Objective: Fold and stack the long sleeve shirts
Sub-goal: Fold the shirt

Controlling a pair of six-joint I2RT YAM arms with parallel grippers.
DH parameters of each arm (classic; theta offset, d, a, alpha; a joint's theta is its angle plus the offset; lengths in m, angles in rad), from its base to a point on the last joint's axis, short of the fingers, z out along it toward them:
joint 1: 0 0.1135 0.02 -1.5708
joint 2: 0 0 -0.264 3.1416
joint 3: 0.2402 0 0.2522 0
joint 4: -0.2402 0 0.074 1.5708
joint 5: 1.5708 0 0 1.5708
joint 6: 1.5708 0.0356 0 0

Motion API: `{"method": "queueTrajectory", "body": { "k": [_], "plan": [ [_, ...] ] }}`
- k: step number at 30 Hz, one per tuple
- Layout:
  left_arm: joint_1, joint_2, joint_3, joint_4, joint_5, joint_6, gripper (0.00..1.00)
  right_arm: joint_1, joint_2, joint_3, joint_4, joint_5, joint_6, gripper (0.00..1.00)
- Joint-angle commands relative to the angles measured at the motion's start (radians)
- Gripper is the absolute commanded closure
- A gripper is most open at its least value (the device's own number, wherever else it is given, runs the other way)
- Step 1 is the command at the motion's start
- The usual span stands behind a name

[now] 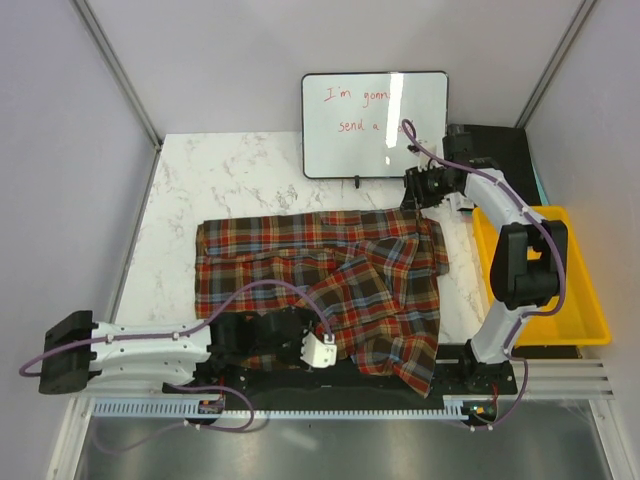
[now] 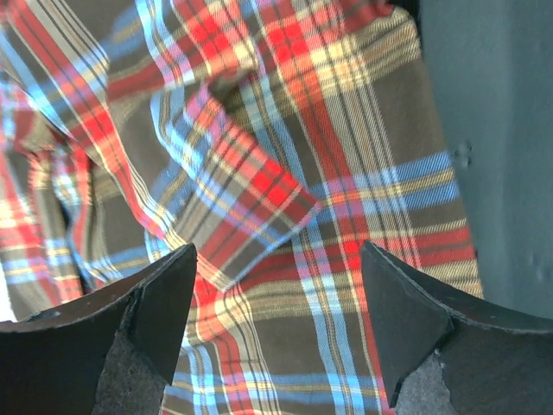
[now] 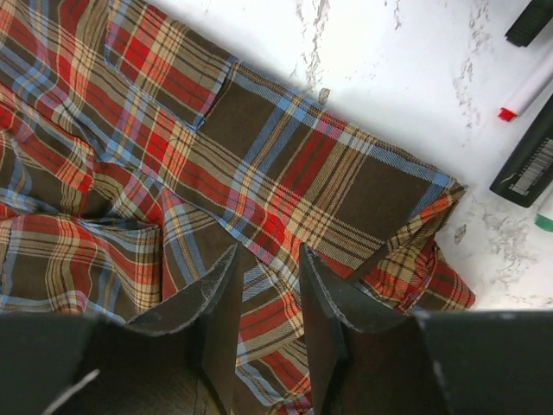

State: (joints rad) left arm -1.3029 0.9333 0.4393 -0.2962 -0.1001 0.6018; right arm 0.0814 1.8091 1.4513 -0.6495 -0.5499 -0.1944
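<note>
One plaid long sleeve shirt (image 1: 330, 270) in red-orange, brown and blue checks lies spread and rumpled across the marble table (image 1: 220, 180). Its near right part hangs over the table's front edge. My left gripper (image 1: 285, 335) sits low at the near edge over the shirt. In the left wrist view it (image 2: 276, 320) is wide open, with cloth (image 2: 285, 199) below and nothing between the jaws. My right gripper (image 1: 415, 195) is at the shirt's far right corner. In the right wrist view it (image 3: 268, 259) has a narrow gap and hovers over the cloth (image 3: 259, 164) near a cuff (image 3: 423, 259).
A whiteboard (image 1: 375, 125) with red writing stands at the back. A yellow bin (image 1: 590, 300) sits at the right edge behind the right arm. A red-tipped marker (image 3: 527, 91) and a black barcoded item (image 3: 529, 160) lie on the marble by the shirt corner.
</note>
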Motion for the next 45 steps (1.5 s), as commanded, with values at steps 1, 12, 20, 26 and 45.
{"method": "queueTrajectory", "body": {
  "k": [1,12,20,26,45],
  "plan": [
    [-0.096,0.024,-0.017,0.189,-0.19,-0.056,0.17,0.02,0.015,-0.012,0.004,-0.028,-0.002,0.61],
    [-0.108,0.228,0.053,0.256,-0.242,-0.085,0.43,0.095,0.038,-0.048,0.011,-0.036,-0.036,0.65],
    [0.152,0.111,0.297,-0.092,0.015,-0.151,0.98,0.112,0.093,-0.069,-0.021,-0.016,-0.108,0.66],
    [0.542,0.211,0.528,-0.339,0.416,-0.209,0.98,0.113,0.128,-0.054,-0.05,-0.025,-0.151,0.66],
    [1.185,0.728,0.823,-0.673,0.893,-0.185,0.98,0.08,-0.043,0.012,-0.309,-0.154,-0.454,0.26]
  ]
}}
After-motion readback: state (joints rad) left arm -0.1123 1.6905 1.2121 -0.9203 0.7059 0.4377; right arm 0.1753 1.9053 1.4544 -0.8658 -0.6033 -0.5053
